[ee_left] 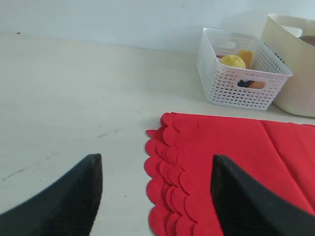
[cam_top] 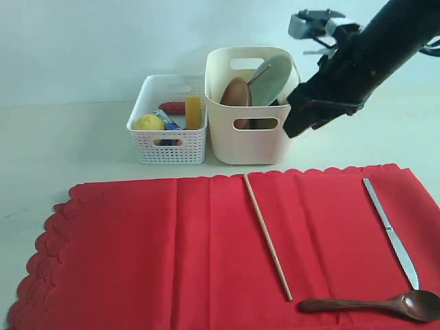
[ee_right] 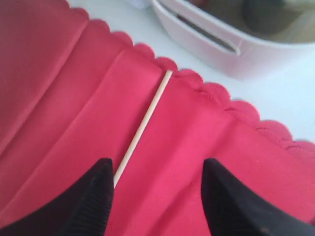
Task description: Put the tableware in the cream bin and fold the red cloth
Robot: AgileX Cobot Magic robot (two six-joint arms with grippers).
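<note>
The red cloth [cam_top: 172,247] lies spread flat on the table. On it rest a wooden chopstick [cam_top: 268,237], a long silver knife [cam_top: 392,234] and a dark wooden spoon [cam_top: 375,304]. Behind the cloth, the cream bin [cam_top: 247,141] holds a brown plate [cam_top: 236,95] and a pale green bowl [cam_top: 271,79]. My right gripper [cam_top: 294,129] hangs open and empty beside the bin's right side, above the cloth's far edge. Its wrist view shows the chopstick [ee_right: 145,123] passing one fingertip [ee_right: 101,182]. My left gripper [ee_left: 155,158] is open over the cloth's scalloped left edge [ee_left: 170,162], out of the exterior view.
A white perforated basket [cam_top: 168,148] left of the bin holds a lemon [cam_top: 148,122], a yellow cheese block [cam_top: 193,111] and a sausage [cam_top: 173,106]. Bare pale table [cam_top: 62,144] surrounds the cloth. The right arm [cam_top: 385,41] slants down from the upper right.
</note>
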